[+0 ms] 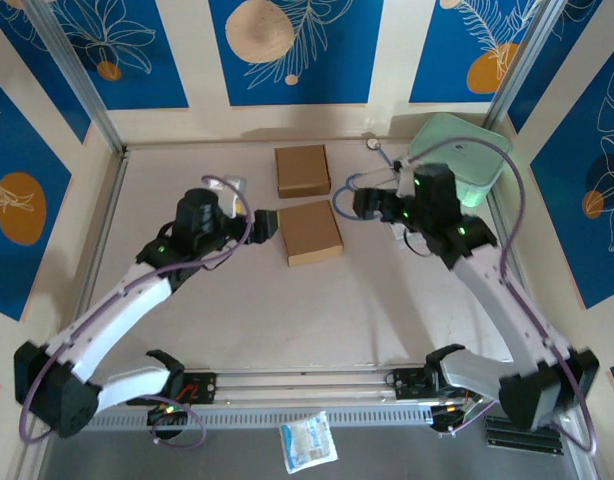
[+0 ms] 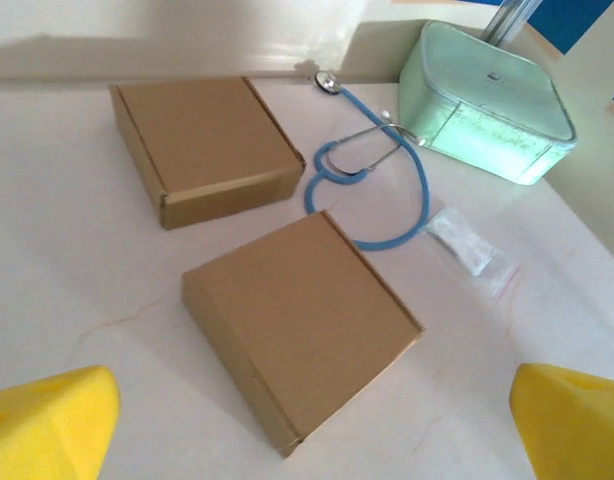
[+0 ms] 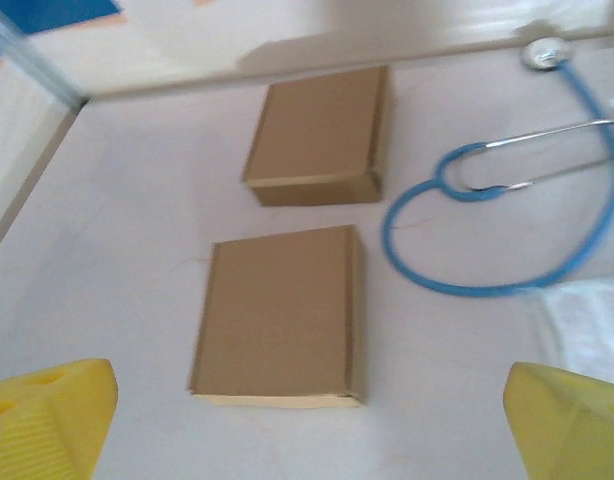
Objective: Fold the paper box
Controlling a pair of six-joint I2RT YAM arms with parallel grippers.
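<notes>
- Paper box [image 1: 310,233] is lying closed and flat on the tabletop [image 1: 237,300], near a second box [image 1: 302,170].
- Left pincer [image 1: 265,223] and right pincer [image 1: 357,203] are standing released, flanking it, grasping nothing.

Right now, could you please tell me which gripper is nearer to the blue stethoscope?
Right. The right gripper is beside the stethoscope tubing, off the near box's far-right corner; the left gripper is on the box's opposite, left side.
</notes>
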